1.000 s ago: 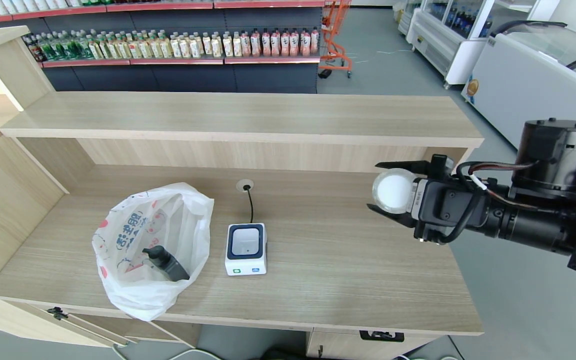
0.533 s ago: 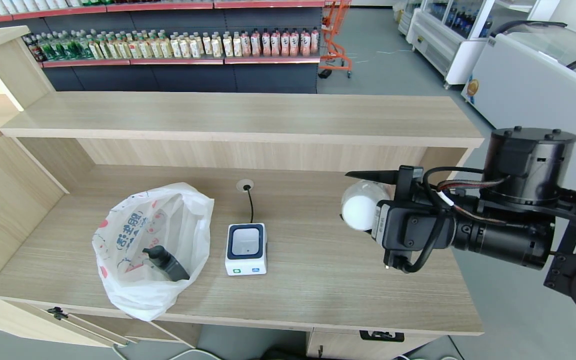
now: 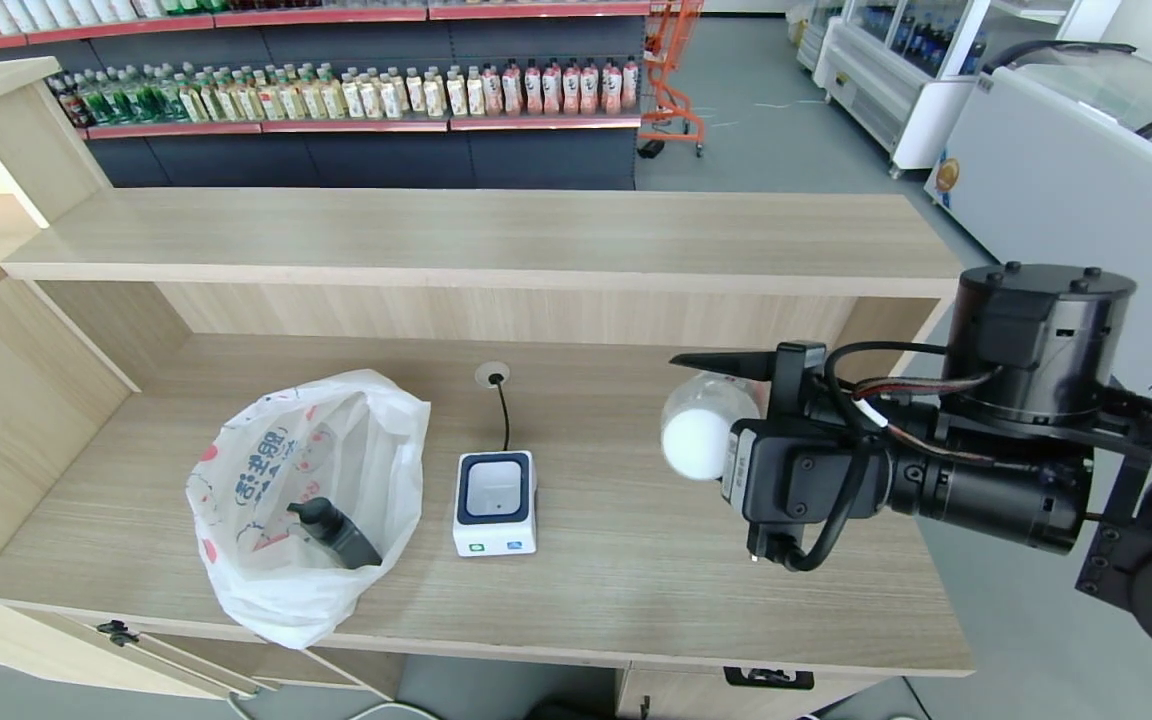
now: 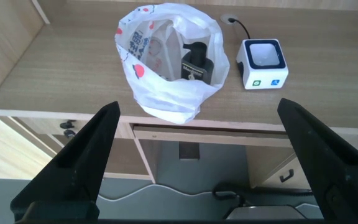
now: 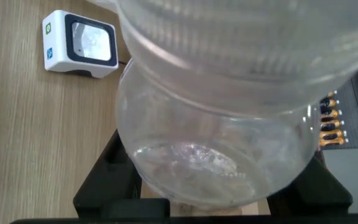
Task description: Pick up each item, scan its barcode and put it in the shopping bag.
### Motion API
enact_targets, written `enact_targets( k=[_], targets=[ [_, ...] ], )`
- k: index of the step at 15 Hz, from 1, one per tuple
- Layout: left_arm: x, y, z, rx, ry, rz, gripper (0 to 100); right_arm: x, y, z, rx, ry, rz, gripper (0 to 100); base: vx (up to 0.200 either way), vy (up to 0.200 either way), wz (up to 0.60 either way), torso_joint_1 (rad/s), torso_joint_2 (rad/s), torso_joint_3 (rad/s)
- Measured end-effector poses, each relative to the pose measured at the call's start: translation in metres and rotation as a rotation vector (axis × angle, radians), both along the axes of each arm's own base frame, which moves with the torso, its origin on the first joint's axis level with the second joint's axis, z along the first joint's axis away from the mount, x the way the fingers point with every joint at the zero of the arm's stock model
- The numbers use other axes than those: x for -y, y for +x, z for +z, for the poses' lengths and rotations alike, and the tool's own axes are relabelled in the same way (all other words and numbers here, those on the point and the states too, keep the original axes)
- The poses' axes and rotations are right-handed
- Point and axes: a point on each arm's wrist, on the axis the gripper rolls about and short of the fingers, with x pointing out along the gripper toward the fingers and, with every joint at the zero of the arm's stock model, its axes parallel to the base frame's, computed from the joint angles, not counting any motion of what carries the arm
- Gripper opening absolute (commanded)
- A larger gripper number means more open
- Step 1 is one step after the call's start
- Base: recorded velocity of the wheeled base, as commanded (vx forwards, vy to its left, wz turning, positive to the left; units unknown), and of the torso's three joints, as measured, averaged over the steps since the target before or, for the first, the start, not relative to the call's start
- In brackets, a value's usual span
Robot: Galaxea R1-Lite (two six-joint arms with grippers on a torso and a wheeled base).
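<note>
Held item: bottle [image 3: 693, 443], pinched by right gripper [image 3: 716, 400] fingers above the table [image 3: 636, 560], right part.
Bare table lay between bottle and scanner [image 3: 495, 502]; right gripper had shifted inward from the right edge; left gripper [image 4: 197, 165] fingers stood spread.

**Head view:** set high, facing forward and down across the counter [image 3: 636, 560]. The field is wide and takes in the bag [image 3: 276, 500], the scanner [image 3: 495, 503], the right gripper [image 3: 706, 415] and the shelves [image 3: 356, 90] beyond.

**Left wrist view:** raised back of the counter's near edge, looking down between the spread fingers of the left gripper [image 4: 199, 104]. The bag and scanner lie ahead, well apart from it.

**Right wrist view:** very near the bottle [image 5: 216, 124] clamped in the right gripper. The scanner lies beyond.

All three views share the scanner and counter.
</note>
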Motion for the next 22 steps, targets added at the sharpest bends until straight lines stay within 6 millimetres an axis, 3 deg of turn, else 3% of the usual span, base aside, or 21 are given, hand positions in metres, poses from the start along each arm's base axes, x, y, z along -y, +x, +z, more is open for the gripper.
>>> enact_targets(
  k=[10,15,19,22],
  targets=[
    [0.000,0.000,0.000,0.000,0.001,0.000,100,-0.004,0.022,-0.016,0.005,0.009,0.001,0,0.000,0.200,0.00,0.001,0.01,0.002],
    [0.000,0.000,0.000,0.000,0.002,0.000,100,0.009,0.041,-0.046,-0.002,0.007,-0.007,0,0.000,0.200,0.00,0.000,0.00,0.001],
    [0.000,0.000,0.000,-0.001,0.004,0.000,100,0.027,0.054,-0.075,-0.035,-0.003,-0.025,0,0.000,0.000,0.00,0.000,0.00,0.000],
    [0.000,0.000,0.000,0.000,0.004,0.000,100,0.033,0.061,-0.087,-0.055,-0.009,-0.030,0,0.000,0.000,0.00,0.000,0.00,0.000]
  ],
)
